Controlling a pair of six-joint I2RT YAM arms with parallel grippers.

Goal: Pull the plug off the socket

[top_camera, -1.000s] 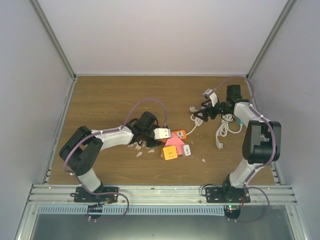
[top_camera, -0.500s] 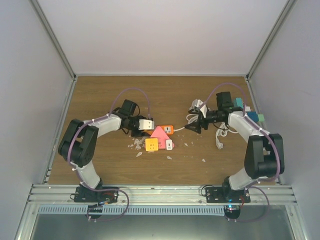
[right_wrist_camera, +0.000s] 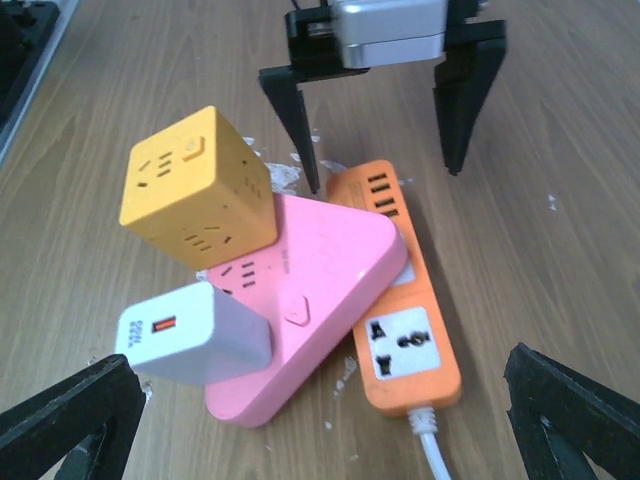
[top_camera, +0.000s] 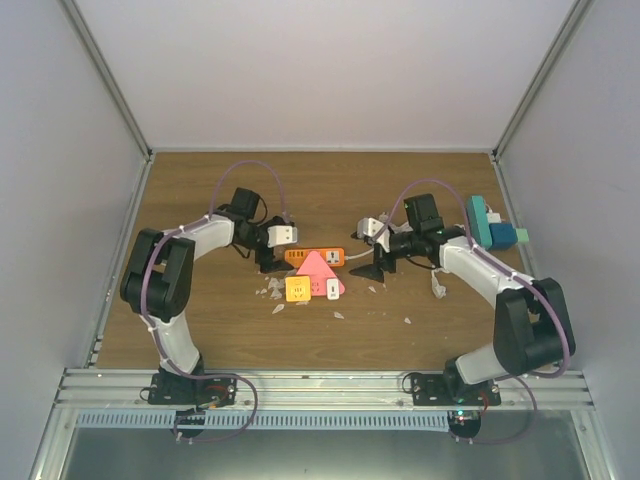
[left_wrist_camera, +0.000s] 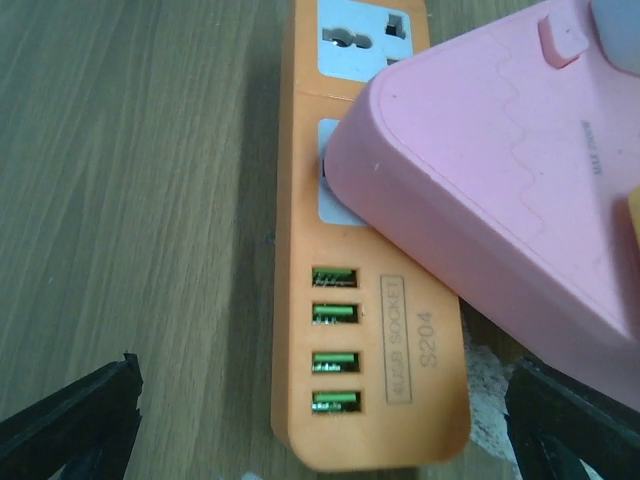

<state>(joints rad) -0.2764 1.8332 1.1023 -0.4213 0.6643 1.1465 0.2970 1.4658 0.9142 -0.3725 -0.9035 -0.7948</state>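
Note:
An orange socket strip point(top_camera: 314, 256) point(left_wrist_camera: 365, 330) point(right_wrist_camera: 405, 300) lies on the table. A pink triangular plug block point(top_camera: 318, 270) point(left_wrist_camera: 500, 190) point(right_wrist_camera: 310, 300) is plugged into its middle. A yellow cube point(top_camera: 299, 289) point(right_wrist_camera: 195, 185) and a white charger point(top_camera: 333, 289) point(right_wrist_camera: 190, 335) sit in the pink block. My left gripper point(top_camera: 268, 258) point(left_wrist_camera: 320, 440) point(right_wrist_camera: 385, 140) stands open over the strip's USB end, holding nothing. To the right of the strip's cable end my right gripper point(top_camera: 378, 265) point(right_wrist_camera: 320, 430) hangs open and empty.
The strip's white cable point(right_wrist_camera: 430, 445) runs to a coil point(top_camera: 440, 268) on the right. Teal and blue blocks point(top_camera: 490, 228) stand by the right wall. White scraps point(top_camera: 272, 290) lie on the wood near the cube. Enclosure walls close in on three sides.
My left gripper dragged the strip and its plugs to the left, then opened and let go of the strip's end. The right arm followed leftward, still open.

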